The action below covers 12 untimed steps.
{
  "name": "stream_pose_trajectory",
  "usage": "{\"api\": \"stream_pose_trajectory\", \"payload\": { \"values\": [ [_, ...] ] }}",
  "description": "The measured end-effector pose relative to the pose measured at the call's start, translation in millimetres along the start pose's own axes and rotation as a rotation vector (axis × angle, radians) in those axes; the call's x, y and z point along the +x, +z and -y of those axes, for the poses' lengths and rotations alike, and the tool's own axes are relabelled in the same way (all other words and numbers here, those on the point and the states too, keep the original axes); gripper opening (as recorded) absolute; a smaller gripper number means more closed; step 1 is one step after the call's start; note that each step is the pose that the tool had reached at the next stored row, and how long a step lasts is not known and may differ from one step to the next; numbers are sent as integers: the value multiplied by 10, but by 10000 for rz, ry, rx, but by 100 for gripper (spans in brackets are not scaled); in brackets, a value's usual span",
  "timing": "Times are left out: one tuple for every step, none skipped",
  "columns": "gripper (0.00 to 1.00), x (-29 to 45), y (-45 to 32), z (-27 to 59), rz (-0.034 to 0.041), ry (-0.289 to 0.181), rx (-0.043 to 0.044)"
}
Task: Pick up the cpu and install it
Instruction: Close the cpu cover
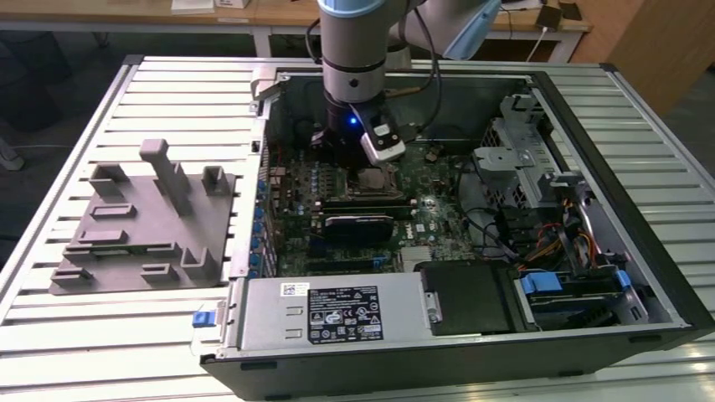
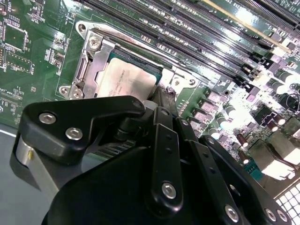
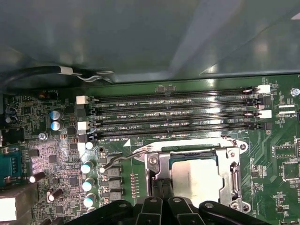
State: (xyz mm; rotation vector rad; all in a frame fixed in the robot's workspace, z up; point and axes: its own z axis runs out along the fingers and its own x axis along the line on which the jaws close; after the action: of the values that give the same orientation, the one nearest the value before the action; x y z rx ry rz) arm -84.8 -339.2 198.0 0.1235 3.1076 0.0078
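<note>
cpu (image 2: 125, 80): flat square, dull silver top

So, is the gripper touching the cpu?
Cannot tell. In the first wrist view the gripper sits at the cpu edge; neither contact nor gap shows.

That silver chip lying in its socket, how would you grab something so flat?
Probably by two opposite edges of the cpu, coming straight down from above: it lies flat inside the metal socket frame, so only its thin rim offers any hold.
</note>
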Motion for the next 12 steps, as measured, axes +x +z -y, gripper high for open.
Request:
{"api": "stream_pose_trajectory", "payload": {
  "values": [
    [11,0,-10,0,-3,0,4],
    [11,0,-22,1,-5,0,9],
    [11,0,-32,1,-4,1,9],
    [11,-1,-44,1,-4,0,9],
    [11,-1,-56,1,-4,-1,10],
    [11,-2,-71,1,-4,0,9],
    [11,-2,-88,1,-5,0,10],
    [11,-3,-104,1,-4,0,10],
    [11,-3,-119,1,-4,0,9],
    [11,-4,-134,0,-3,0,9],
    [11,-4,-151,0,-4,-1,9],
    [11,-4,-166,0,-4,-1,10]
  ]
}}
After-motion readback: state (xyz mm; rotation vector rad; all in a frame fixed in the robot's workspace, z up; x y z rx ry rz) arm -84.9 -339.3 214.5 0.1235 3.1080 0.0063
